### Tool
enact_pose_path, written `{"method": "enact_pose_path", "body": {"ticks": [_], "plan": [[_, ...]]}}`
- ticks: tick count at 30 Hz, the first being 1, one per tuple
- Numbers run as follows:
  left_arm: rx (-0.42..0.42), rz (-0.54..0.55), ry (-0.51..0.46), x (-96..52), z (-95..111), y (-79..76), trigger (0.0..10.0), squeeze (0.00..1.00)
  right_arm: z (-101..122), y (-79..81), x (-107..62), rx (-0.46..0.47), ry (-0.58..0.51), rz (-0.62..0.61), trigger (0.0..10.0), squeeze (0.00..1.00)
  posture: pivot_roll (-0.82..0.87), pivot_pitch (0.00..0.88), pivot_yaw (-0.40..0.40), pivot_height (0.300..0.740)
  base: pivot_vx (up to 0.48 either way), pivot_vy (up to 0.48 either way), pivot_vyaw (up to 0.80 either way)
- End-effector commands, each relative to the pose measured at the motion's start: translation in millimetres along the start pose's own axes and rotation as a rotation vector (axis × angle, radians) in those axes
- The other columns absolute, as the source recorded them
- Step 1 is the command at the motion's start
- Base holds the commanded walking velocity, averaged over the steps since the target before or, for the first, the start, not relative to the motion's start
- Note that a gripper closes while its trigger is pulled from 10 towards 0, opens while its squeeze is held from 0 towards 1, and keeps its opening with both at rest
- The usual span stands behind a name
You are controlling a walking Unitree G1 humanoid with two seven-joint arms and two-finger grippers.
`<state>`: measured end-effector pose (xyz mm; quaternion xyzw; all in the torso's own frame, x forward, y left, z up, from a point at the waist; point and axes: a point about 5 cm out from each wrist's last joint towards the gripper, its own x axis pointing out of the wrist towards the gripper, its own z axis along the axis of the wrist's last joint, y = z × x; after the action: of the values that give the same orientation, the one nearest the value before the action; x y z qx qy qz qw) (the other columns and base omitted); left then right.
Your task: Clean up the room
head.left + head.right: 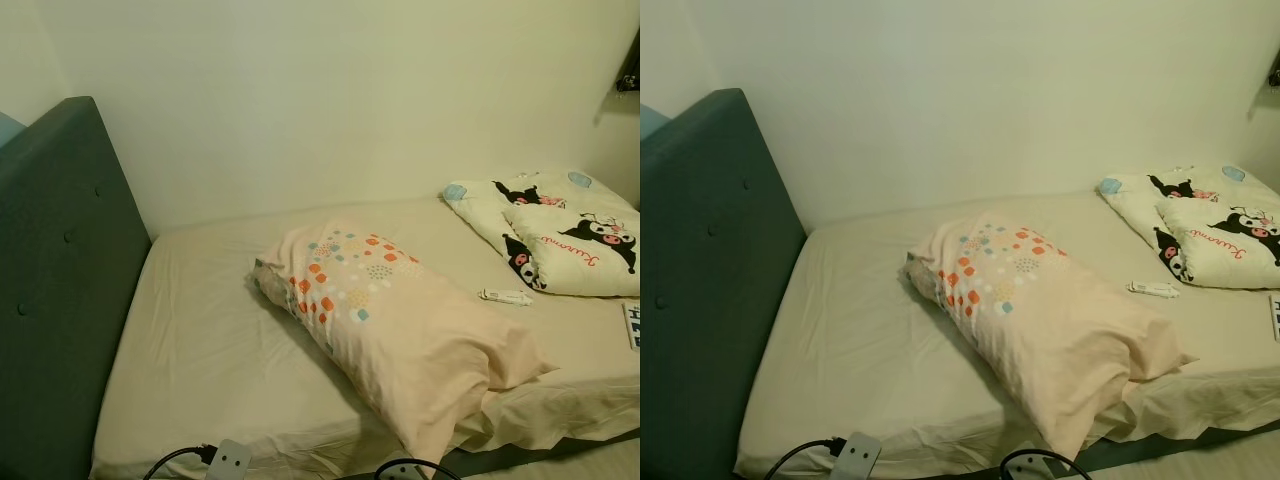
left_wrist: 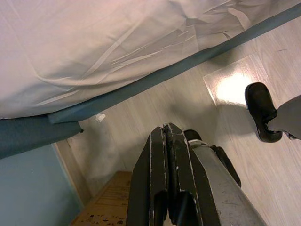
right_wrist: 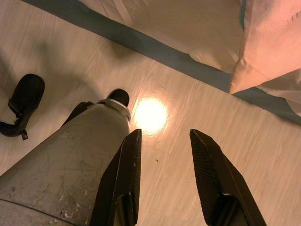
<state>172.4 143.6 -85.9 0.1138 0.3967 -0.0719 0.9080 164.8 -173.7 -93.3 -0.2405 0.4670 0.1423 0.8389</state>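
Note:
A pink pillow (image 1: 390, 320) with orange and teal dots lies askew across the middle of the bed (image 1: 200, 350), one end hanging over the near edge. A cream cartoon-print quilt (image 1: 560, 235) is bunched at the far right of the bed. A small white tube-like object (image 1: 506, 296) lies on the sheet between them. My left gripper (image 2: 164, 179) hangs beside the bed over the wooden floor, fingers shut with nothing in them. My right gripper (image 3: 164, 174) hangs over the floor near the bed's edge, open and empty.
A teal padded headboard (image 1: 55, 270) stands at the left. White parts of my arms with black cables show at the bed's near edge. A patterned item (image 1: 632, 325) lies at the right edge. My foot (image 2: 261, 113) stands on the floor.

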Motion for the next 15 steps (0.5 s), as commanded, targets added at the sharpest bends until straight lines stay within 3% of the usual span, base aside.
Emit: {"method": "enact_pose_path", "body": {"ticks": [1,15], "plan": [[0.025,0.009,0.028,-1.6,-7.1,5.6,10.0,0.0,1.2,3.1,0.1,-0.007,-0.008,0.008,10.0,0.0,-0.06,0.0,0.013,0.727,0.0,0.0,0.0],[0.029,0.009,0.027,-1.3,-6.2,5.5,10.0,0.0,0.7,3.0,0.1,-0.006,-0.004,0.005,10.0,0.0,-0.06,0.0,0.015,0.727,0.0,0.0,0.0]]}}
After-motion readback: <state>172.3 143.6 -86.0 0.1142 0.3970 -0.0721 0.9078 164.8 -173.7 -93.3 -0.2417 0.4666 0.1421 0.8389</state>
